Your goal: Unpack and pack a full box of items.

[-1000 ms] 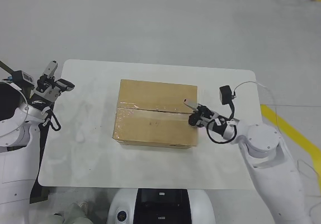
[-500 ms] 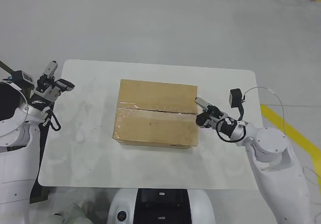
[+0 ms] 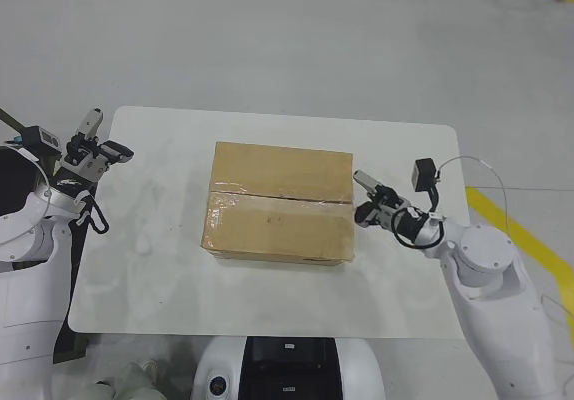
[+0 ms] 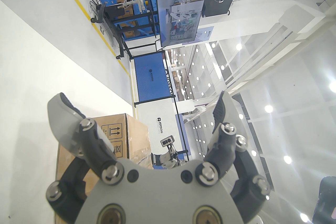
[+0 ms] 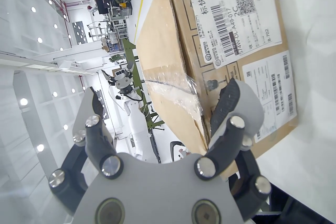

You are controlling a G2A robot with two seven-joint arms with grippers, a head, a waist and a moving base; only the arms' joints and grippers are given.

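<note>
Spreading beneath both arms, the white table point(image 3: 147, 280) carries the closed cardboard box point(image 3: 279, 203) at its middle, with clear tape point(image 5: 170, 89) over the seam of the flaps. The right gripper point(image 3: 363, 197) sits just beside the box's right end, fingers spread, one fingertip near the shipping labels point(image 5: 236, 25). The left gripper point(image 3: 107, 135) hangs over the table's far left corner, well apart from the box, fingers spread and empty.

Closed brown cardboard box point(image 3: 279, 203), flaps taped along the centre seam, flat at mid-table, labels on one end
</note>
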